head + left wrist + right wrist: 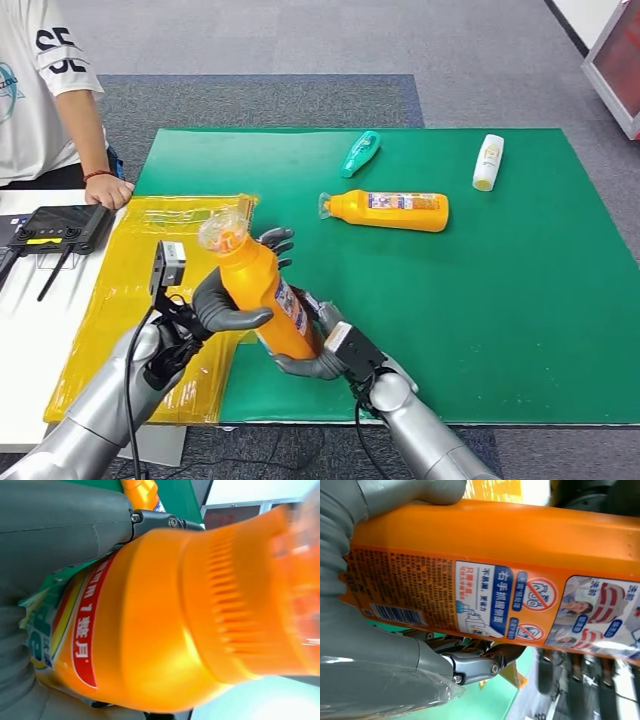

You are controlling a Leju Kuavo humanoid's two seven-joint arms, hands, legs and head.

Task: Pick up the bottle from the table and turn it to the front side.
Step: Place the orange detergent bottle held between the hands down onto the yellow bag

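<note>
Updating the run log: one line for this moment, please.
orange bottle: lifted, tilted | left hand: holds upper body | right hand: holds base

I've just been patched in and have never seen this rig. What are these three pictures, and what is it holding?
This is a humanoid robot. The wide picture looks down from its head; the other two come from cameras at its wrists. Its left hand and right hand together grip an orange bottle, lifted and tilted. On the green mat lie a second orange bottle, a teal bottle and a white bottle. A yellow sheet sits beside the mat, and a person's hand rests near a black controller.
</note>
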